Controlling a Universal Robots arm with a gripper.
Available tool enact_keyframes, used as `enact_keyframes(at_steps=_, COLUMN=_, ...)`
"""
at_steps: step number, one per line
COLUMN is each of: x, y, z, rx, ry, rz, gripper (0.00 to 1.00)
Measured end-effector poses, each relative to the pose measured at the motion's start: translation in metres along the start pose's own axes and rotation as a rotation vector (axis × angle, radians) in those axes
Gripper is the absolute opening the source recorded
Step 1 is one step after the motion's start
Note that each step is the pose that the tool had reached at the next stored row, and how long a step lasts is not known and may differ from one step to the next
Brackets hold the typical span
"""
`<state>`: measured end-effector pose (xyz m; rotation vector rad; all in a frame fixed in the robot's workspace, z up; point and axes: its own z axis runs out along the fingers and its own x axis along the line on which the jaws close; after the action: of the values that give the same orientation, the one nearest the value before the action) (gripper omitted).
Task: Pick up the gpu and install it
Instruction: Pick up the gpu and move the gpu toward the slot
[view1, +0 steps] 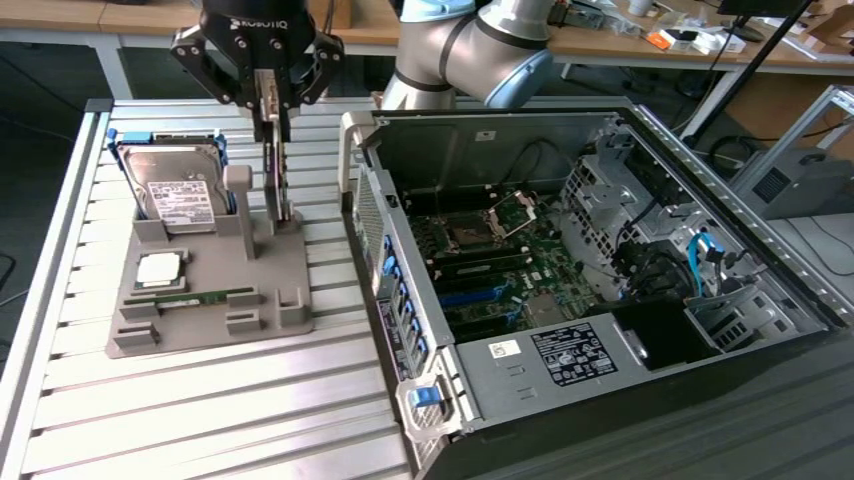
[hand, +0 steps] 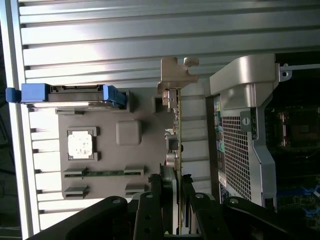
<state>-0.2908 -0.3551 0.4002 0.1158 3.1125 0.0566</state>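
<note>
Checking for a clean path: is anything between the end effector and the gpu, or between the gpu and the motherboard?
Nothing separates them: the end effector is closed on the gpu, which stands upright in its gray holder. Toward the motherboard, only the open case's near wall stands between.

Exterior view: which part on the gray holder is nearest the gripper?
The gpu, the card standing on edge, held by the gripper; the hard drive, CPU and RAM stick sit apart from it.

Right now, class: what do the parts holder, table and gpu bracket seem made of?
The parts holder is probably plastic: matt, uniform grey. The table is likely aluminium: ribbed slats with a bright sheen. The gpu bracket seems to be bare metal: pale, thin, folded at the end.
</note>
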Motion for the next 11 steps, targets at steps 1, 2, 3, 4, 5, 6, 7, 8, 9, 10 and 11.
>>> enact_keyframes(at_steps=1, x=0.0000, y=0.0000, z=-0.0001, rx=-0.0001, ry=-0.0001, rz=0.000, gripper=0.27)
enact_keyframes(at_steps=2, x=0.0000, y=0.0000, z=-0.0003, rx=-0.0001, ry=-0.0001, rz=0.000, gripper=0.27)
enact_keyframes(at_steps=3, x=0.0000, y=0.0000, z=-0.0004, rx=-0.0002, ry=0.0000, rz=0.000, gripper=0.27)
enact_keyframes(at_steps=4, x=0.0000, y=0.0000, z=-0.0007, rx=-0.0003, ry=0.0000, rz=0.000, gripper=0.27)
enact_keyframes(at_steps=5, x=0.0000, y=0.0000, z=-0.0008, rx=-0.0003, ry=0.0000, rz=0.000, gripper=0.27)
enact_keyframes(at_steps=6, x=-0.0001, y=0.0001, z=-0.0019, rx=-0.0005, ry=0.0000, rz=0.000, gripper=0.27)
enact_keyframes(at_steps=7, x=-0.0001, y=0.0001, z=-0.0032, rx=-0.0008, ry=0.0001, rz=0.000, gripper=0.27)
enact_keyframes(at_steps=8, x=-0.0001, y=0.0001, z=-0.0034, rx=-0.0007, ry=0.0001, rz=0.000, gripper=0.27)
enact_keyframes(at_steps=9, x=-0.0001, y=0.0001, z=-0.0034, rx=-0.0007, ry=0.0000, rz=0.000, gripper=0.27)
enact_keyframes(at_steps=10, x=-0.0001, y=0.0001, z=-0.0037, rx=-0.0007, ry=0.0001, rz=0.000, gripper=0.27)
enact_keyframes(at_steps=11, x=-0.0001, y=0.0001, z=-0.0039, rx=-0.0007, ry=0.0002, rz=0.000, gripper=0.27)
